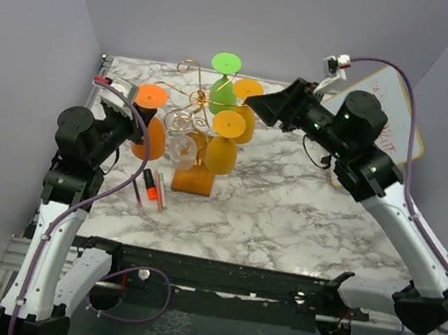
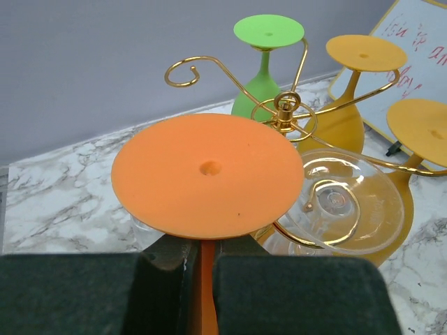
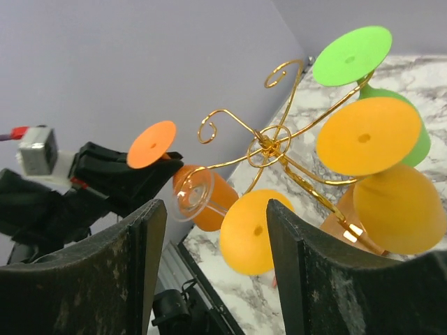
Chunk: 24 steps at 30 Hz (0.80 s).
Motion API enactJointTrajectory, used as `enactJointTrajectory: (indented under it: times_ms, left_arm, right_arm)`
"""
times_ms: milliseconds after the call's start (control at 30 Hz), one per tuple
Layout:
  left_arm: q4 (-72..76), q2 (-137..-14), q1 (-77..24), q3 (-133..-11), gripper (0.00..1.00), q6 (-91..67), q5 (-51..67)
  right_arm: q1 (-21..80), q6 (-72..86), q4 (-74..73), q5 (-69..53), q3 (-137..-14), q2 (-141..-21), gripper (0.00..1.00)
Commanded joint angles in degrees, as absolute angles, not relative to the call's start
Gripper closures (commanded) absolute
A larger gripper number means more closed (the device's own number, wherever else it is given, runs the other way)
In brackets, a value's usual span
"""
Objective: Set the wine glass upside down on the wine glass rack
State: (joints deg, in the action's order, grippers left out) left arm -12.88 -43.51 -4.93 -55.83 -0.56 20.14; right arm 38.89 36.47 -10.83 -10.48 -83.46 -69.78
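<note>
Top external view puts the wine glass rack (image 1: 203,100) a little left of the table's middle, its gold wires curling out from the post above the wooden base (image 1: 193,181). The orange wine glass (image 1: 153,140) stands at about 9 o'clock from that post, already turned over, foot up and bowl down, close beside the wires. The left gripper (image 2: 201,269) is clenched on its stem just under the foot; from its wrist camera the orange stem runs down between the two dark fingers.

Four places look taken. A green glass (image 1: 222,90) hangs at 12 o'clock, the back yellow glass (image 1: 243,119) at 2 o'clock, the front yellow glass (image 1: 220,154) at 4 o'clock, and a clear glass (image 2: 342,209) at roughly 7 o'clock, just beside the orange one. One curled arm (image 2: 183,73) at 11 o'clock carries nothing.

By my reckoning the turning-over and most of the carrying are done. What is left is sliding the stem into a free wire slot so the foot rests on it — then letting go. I cannot tell whether the stem has entered any wire yet, because the wide orange foot hides that spot from the left wrist.

The right gripper (image 3: 214,208) hovers at 2 o'clock beyond the yellow pair, fingers spread and holding nothing, pointed at the rack. Some markers (image 1: 152,188) lie at 7 o'clock from the base, and a whiteboard (image 1: 401,111) leans far off at 2 o'clock.
</note>
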Motion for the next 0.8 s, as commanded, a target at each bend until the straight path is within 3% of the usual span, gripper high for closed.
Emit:
enactJointTrajectory:
  times_ms: [0,333,767]
  left_arm:
    - [-13.43,-41.25,-4.66,-57.03,1.0,2.35,21.09]
    - [-11.3,-38.43,-4.66,-55.76,1.0,3.92,21.46]
    - [-7.58,-36.49,-4.68,-53.41,1.0,1.53,25.33]
  right_arm:
    - [39.62,39.08,-17.0,-15.81,-91.67,-78.63,0.35]
    - [48.49,44.99,-18.18,-13.59,-109.56,-94.76,0.35]
    - [51.85,52.15,-14.19,-18.14,-115.19,-104.03,0.34]
